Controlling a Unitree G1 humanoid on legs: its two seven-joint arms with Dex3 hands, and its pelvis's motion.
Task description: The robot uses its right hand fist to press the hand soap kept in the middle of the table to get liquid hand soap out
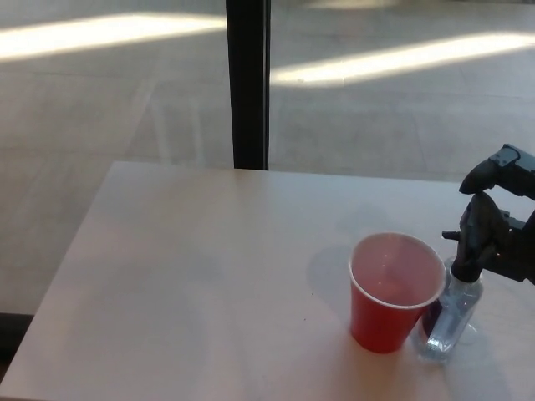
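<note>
A clear hand soap bottle (pixel 451 322) with a black pump top (pixel 466 266) stands near the table's right side, close behind and to the right of a red plastic cup (pixel 393 294). My right hand (pixel 495 230) comes in from the right edge with its black fingers curled into a fist. It sits right over the pump top and seems to touch it. Part of the hand is cut off by the picture's edge. The cup hides the bottle's lower left part. My left hand does not show.
The pale table (pixel 209 276) stretches out to the left of the cup. A dark vertical post (pixel 247 83) stands behind the table's far edge, with the floor beyond.
</note>
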